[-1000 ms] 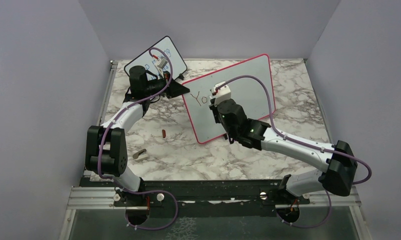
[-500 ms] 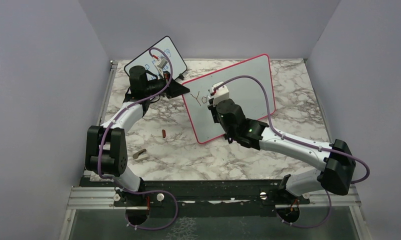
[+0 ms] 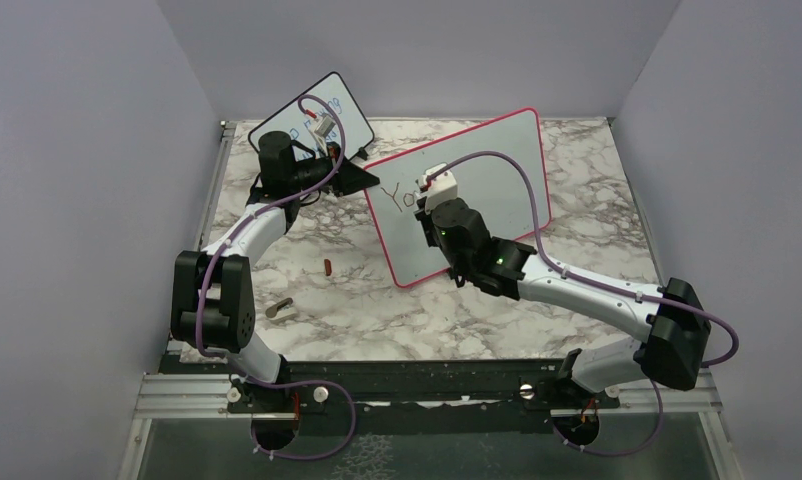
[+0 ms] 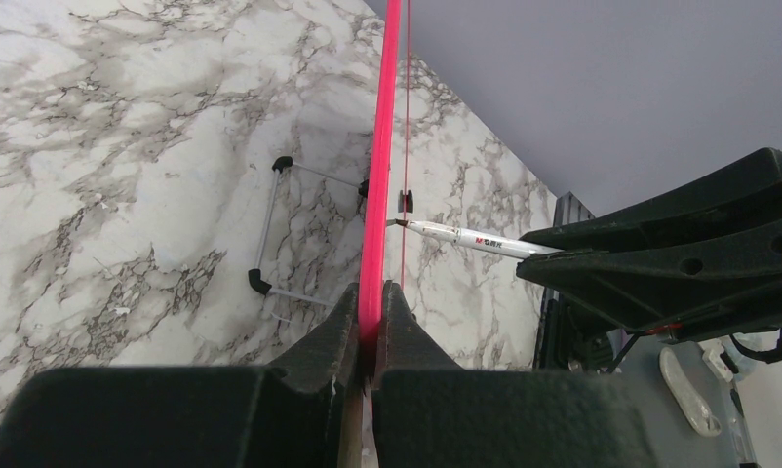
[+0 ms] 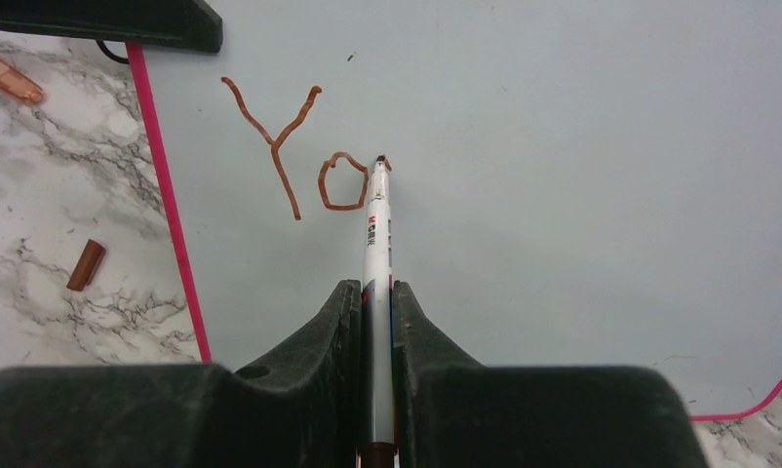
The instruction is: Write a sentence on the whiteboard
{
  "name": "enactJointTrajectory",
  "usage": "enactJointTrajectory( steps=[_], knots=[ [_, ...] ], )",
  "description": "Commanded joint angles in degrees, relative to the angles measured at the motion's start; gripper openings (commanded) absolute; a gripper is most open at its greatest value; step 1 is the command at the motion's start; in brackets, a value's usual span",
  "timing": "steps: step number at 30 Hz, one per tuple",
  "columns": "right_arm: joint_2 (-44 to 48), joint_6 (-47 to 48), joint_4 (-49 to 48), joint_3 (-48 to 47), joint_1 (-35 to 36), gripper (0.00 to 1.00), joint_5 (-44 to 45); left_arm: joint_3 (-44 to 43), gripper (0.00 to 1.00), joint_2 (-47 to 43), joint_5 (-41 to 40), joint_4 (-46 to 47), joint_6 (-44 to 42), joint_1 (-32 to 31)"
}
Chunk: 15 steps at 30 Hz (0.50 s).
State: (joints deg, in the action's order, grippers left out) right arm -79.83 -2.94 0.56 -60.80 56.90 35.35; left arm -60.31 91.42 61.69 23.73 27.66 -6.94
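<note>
The whiteboard (image 3: 497, 165) with its red-pink frame stands tilted at mid-table. My left gripper (image 3: 369, 180) is shut on its left frame edge (image 4: 375, 234). My right gripper (image 5: 377, 292) is shut on a white marker (image 5: 375, 234) whose tip touches the board just right of the "o". The sentence (image 5: 299, 161) reads "Yo" in brownish-red, with a small new stroke at the marker tip. It also shows in the top view (image 3: 405, 195), partly behind my right gripper (image 3: 439, 200).
A smaller black-framed board (image 3: 329, 112) with blue writing stands at the back left. The marker cap (image 3: 328, 266) lies on the marble left of the whiteboard, also in the right wrist view (image 5: 86, 264). A small brownish object (image 3: 278, 307) lies near the left arm.
My right gripper has shifted slightly left with the marker, to just right of the finished "o". The left arm has not moved.
</note>
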Motion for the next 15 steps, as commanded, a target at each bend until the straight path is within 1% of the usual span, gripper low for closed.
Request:
enactJointTrajectory(
  steps=[1,15],
  knots=[
    [0.73,-0.66,1.74,0.95,-0.22,0.01,0.88,-0.33,0.00,1.44,1.91,-1.49,-1.11,-0.91],
    [1.84,-1.63,3.81,2.26,-0.22,0.01,0.62,-0.24,0.00,1.27,1.88,-1.49,-1.12,-0.87]
  ],
)
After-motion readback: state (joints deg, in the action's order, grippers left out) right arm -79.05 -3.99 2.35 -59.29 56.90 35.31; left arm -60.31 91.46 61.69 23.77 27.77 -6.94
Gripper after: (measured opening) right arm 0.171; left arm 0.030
